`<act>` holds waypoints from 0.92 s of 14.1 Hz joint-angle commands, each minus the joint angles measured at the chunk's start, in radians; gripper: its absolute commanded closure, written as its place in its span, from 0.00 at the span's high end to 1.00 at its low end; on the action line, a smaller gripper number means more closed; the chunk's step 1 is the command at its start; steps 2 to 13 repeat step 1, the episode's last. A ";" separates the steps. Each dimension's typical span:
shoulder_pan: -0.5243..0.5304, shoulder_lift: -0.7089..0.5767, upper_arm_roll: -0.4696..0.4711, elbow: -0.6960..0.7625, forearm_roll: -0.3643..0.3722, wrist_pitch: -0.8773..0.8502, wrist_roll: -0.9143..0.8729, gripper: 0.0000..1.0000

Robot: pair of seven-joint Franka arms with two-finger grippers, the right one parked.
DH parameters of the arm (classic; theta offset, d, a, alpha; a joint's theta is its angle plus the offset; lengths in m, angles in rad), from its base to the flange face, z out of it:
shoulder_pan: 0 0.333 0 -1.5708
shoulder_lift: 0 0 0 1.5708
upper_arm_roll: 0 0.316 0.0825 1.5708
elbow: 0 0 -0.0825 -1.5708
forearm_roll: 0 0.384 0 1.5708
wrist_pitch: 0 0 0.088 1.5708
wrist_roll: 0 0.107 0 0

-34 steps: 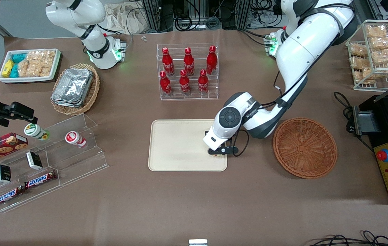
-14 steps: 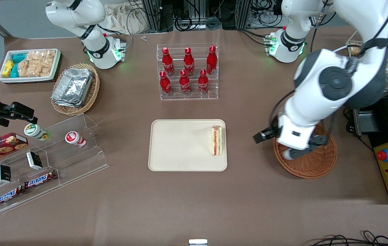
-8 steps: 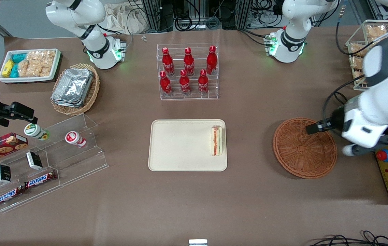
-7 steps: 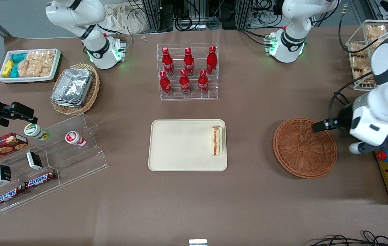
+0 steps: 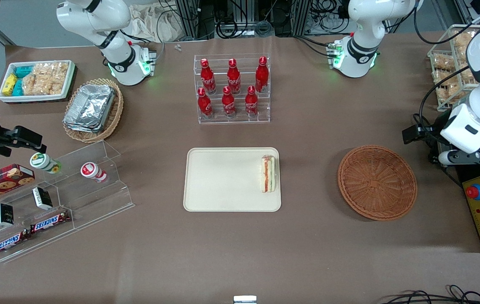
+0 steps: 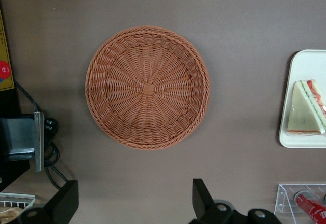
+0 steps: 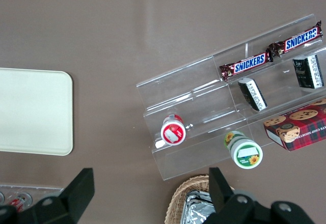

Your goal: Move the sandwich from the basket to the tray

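Your left gripper (image 6: 132, 206), fingers spread wide and empty, hangs above the desk's working-arm end; the triangular white-bread sandwich (image 5: 268, 173) lies on the beige rectangular tray (image 5: 218, 179), long axis pointing toward the camera, well apart from the empty reddish-brown wicker basket (image 5: 377, 182).

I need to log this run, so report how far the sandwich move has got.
Done: the sandwich lies on the tray, by the edge nearest the basket, which is empty. In hand: nothing; the claw is open, hovering above the table near the working arm's end. Left: nothing visible, apart perhaps from parking the arm.
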 commanded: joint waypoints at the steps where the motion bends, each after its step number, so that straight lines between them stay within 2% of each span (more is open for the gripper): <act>1: -0.021 0.037 0.014 0.055 -0.014 -0.052 0.061 1.00; 13: -0.021 0.037 0.014 0.055 -0.014 -0.052 0.061 1.00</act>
